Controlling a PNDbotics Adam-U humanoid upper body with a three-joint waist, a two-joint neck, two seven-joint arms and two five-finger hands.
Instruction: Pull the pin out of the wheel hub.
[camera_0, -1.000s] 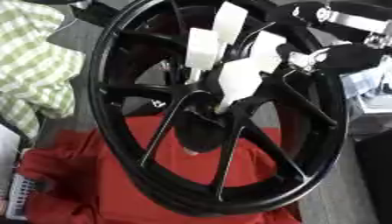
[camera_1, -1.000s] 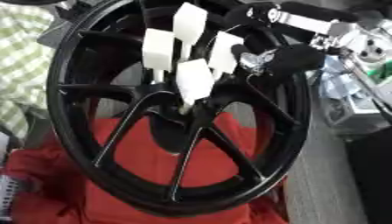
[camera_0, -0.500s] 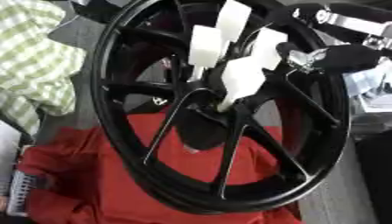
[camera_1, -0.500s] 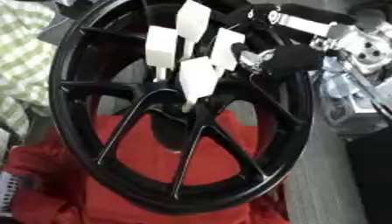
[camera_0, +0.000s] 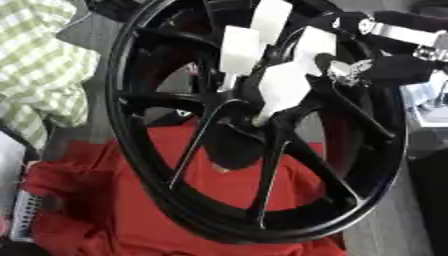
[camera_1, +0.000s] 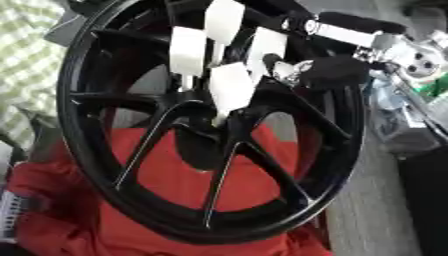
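Left eye view: right hand (camera_0: 284, 70) reaches from right, black fingertips (camera_0: 282, 92) beside white blocks at hub (camera_0: 249, 127) of black wheel (camera_0: 140, 135) standing on red cloth (camera_0: 131, 215). Pin itself hidden; grasp cannot tell. Best pull straight along hub axis, wheel kept steady.

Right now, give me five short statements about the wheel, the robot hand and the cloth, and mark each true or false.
1. The wheel is black with spokes. True.
2. A red cloth lies under the wheel. True.
3. The black-fingered robot hand reaches in from the lower left corner. False: it comes in from the upper right, and its black fingers point left toward the hub.
4. The wheel lies flat on a bare blue table. False: it stands tilted over the red cloth.
5. A green checked cloth shows at the left edge. True.
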